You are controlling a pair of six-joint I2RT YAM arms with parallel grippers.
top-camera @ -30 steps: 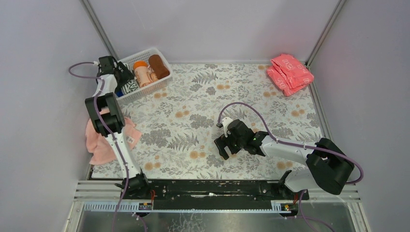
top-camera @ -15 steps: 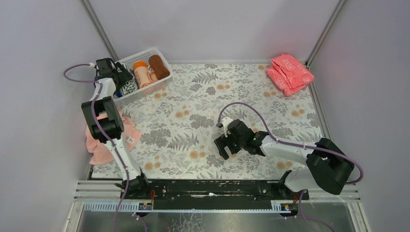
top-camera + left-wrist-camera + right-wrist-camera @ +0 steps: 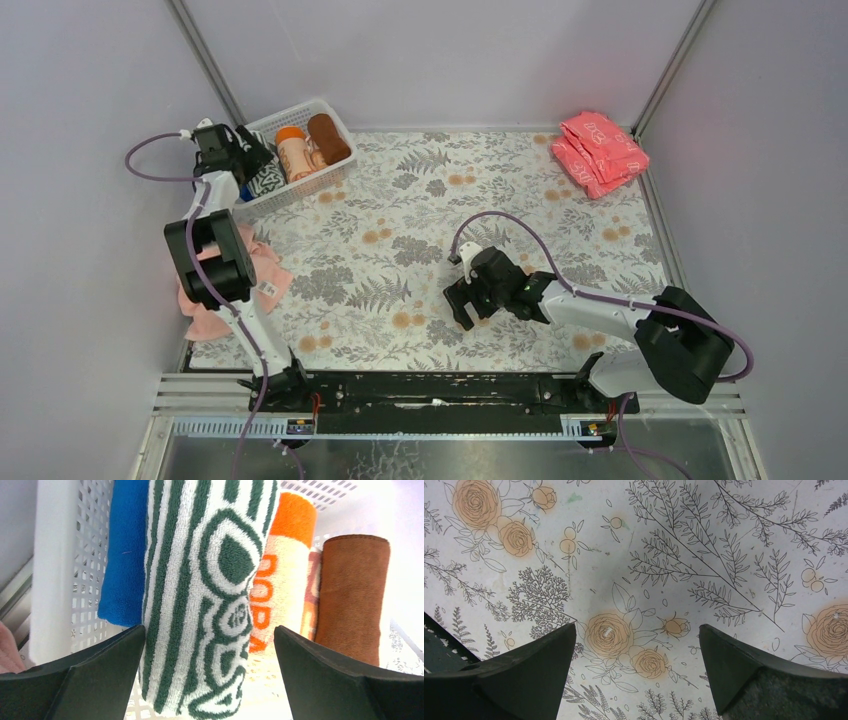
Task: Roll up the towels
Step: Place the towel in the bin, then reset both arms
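A rolled dark-green-and-white striped towel lies in the white basket, next to a blue roll, an orange-lettered peach roll and a rust-brown roll. My left gripper hangs open over the striped roll's near end, with a clear gap on the right side. In the top view the left gripper is at the basket's near-left corner. A pale pink towel lies crumpled under the left arm. My right gripper stands open and empty, low over the floral mat.
A stack of folded coral-pink towels sits at the mat's far right corner. Grey walls close in the table on the left, back and right. The right arm's purple cable arcs over the mat's middle.
My left gripper finished opening and drew back slightly to the left, away from the striped roll, which stays in the basket. The right arm has not moved.
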